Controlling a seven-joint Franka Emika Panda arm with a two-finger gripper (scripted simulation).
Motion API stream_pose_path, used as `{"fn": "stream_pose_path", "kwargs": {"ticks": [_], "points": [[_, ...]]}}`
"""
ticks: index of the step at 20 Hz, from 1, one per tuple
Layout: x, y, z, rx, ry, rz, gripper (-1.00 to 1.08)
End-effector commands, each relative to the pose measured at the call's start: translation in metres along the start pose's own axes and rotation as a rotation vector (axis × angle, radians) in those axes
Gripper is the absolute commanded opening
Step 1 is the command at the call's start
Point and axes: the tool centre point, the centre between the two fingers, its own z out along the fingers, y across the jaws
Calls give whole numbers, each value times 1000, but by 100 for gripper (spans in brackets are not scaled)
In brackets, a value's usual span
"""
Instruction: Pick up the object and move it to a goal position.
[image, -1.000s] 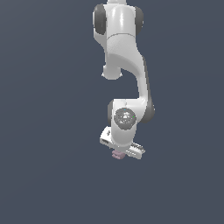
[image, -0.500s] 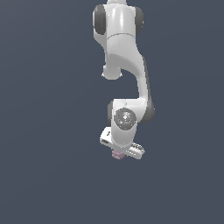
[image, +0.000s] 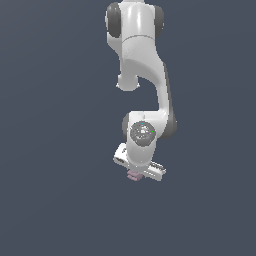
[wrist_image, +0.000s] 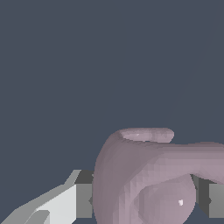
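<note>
Wrist view: pink object (wrist_image: 144, 183) sitting right between the jaws, pinched from both sides. Exterior view: just peeking out under the gripper (image: 136, 172), so only carrying left.

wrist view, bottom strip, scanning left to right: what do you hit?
Light finger → pink-mauve object filling the gap → the other finger at the frame edge. The gripper looks shut on the object.

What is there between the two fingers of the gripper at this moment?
The pink object sits between the fingers, filling the gap; the wrist view shows this. In the exterior view only a bit of it shows under the gripper.
</note>
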Motion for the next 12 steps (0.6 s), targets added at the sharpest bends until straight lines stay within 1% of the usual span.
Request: {"fn": "stream_pose_path", "kwargs": {"ticks": [1,7,12], "points": [[-2,2,-7,1,1,0,-100],[-12,9,-33,1,1,0,-100],[-26,19,-69,1,1,0,-100]]}}
